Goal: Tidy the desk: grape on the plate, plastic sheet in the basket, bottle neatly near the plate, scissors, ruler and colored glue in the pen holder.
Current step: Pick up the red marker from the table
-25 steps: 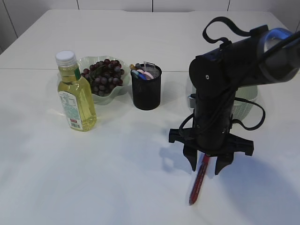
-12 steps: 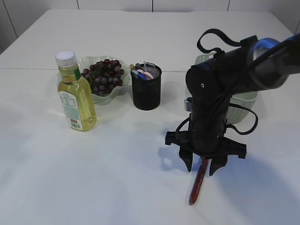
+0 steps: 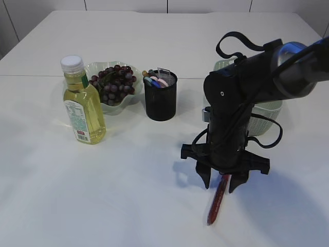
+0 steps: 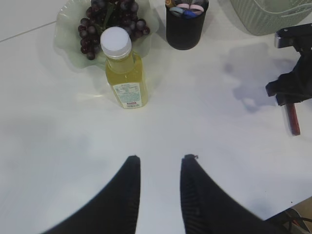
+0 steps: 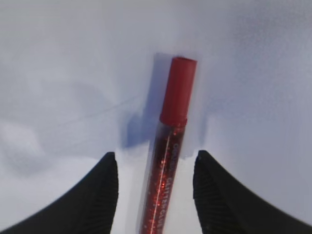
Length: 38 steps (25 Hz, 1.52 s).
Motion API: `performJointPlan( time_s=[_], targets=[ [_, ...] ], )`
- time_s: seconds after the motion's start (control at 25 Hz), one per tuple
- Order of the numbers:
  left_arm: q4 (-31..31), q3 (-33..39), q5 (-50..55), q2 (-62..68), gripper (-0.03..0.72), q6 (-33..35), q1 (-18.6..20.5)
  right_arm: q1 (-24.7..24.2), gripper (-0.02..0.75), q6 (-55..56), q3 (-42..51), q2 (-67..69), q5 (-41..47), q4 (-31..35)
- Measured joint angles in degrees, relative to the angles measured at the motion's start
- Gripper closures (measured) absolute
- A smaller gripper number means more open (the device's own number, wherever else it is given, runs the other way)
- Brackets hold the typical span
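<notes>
A red glitter glue tube [image 3: 216, 200] lies flat on the white table at the front right. My right gripper [image 3: 220, 183] is low over it, open, and its fingers stand either side of the tube [image 5: 171, 136] without touching it. My left gripper [image 4: 161, 157] is open over bare table, with nothing between its fingers. The yellow bottle [image 3: 82, 103] stands upright beside the green plate [image 3: 93, 68], which holds the grapes [image 3: 113, 83]. Several items stick out of the black pen holder [image 3: 160, 98]; I cannot tell scissors from ruler. The plastic sheet is hidden.
A pale green basket [image 3: 268, 112] sits at the back right, mostly hidden behind the right arm. From the left wrist view it shows at the top right [image 4: 263, 19]. The right arm's black body stands between the basket and the glue tube.
The right arm has shifted a little left and come lower over the glue tube. Its jaws have kept the same opening. Nothing else has moved.
</notes>
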Motion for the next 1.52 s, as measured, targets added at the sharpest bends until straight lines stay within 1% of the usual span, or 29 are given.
performJointPlan(
  time_s=[0.32, 0.84, 0.92, 1.2, 1.52],
  targets=[
    [0.0, 0.0, 0.0, 0.0, 0.473, 0.0, 0.0, 0.0, 0.341, 0.1, 0.0, 0.0, 0.8, 0.7],
    [0.0, 0.0, 0.0, 0.0, 0.473, 0.0, 0.0, 0.0, 0.342, 0.1, 0.0, 1.5, -0.3, 2.1],
    [0.0, 0.0, 0.0, 0.0, 0.473, 0.0, 0.0, 0.0, 0.357, 0.1, 0.0, 1.8, -0.3, 2.1],
    [0.6, 0.0, 0.0, 0.0, 0.473, 0.0, 0.0, 0.0, 0.449, 0.1, 0.0, 2.0, -1.6, 2.2],
    [0.8, 0.0, 0.0, 0.0, 0.473, 0.0, 0.0, 0.0, 0.479, -0.3, -0.3, 2.6, -1.9, 2.7]
  ],
)
